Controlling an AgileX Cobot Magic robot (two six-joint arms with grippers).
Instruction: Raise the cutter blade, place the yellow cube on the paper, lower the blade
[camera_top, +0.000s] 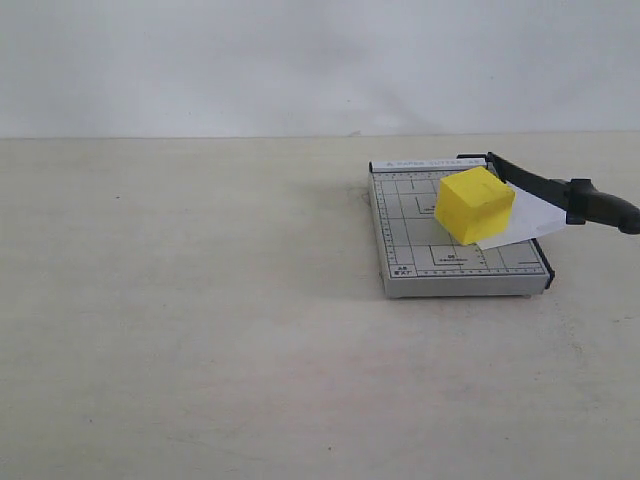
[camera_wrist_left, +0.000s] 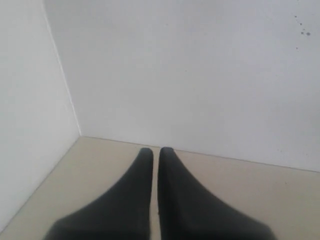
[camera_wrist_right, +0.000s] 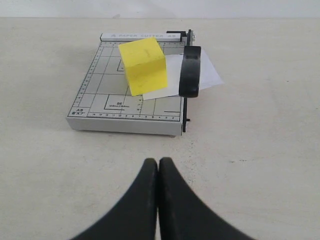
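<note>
The broad, pale, matte tabletop (camera_top: 200, 350) carries a flat grey gridded cutter base (camera_wrist_right: 100, 95), well ahead of the right pincer (camera_wrist_right: 158, 167). The long slim black cutter blade (camera_top: 560, 190), with its thick rounded handle, appears to stand raised off the base, so lowering it looks like the one step left. The thin white paper sheet (camera_top: 530, 215) lies across the base under the blade. The matte, sharp-edged yellow cube (camera_top: 474, 205) sits on it. The right pincer and the left pincer (camera_wrist_left: 156, 152) are both clenched and empty.
</note>
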